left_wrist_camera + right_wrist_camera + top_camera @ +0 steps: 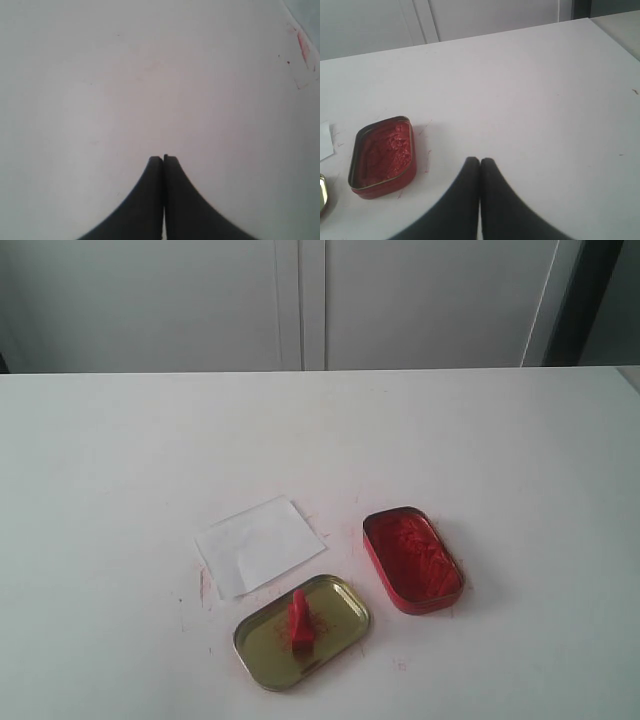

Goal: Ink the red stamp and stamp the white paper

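Note:
The red stamp (299,620) lies inside the gold-coloured tin lid (338,597) near the front of the white table. Just behind the lid lies the white paper (260,544); a corner of the white paper (325,141) also shows in the right wrist view. The red tin of ink (411,558) stands open to the right of the paper. My left gripper (164,159) is shut and empty over bare tabletop. Also shut and empty, my right gripper (480,161) hovers beside the red tin of ink (382,156). Neither arm shows in the exterior view.
Red ink smears (303,47) mark the table (120,460) near the paper. White cabinet doors (300,300) stand behind the table's far edge. An edge of the gold-coloured tin lid (322,192) shows in the right wrist view.

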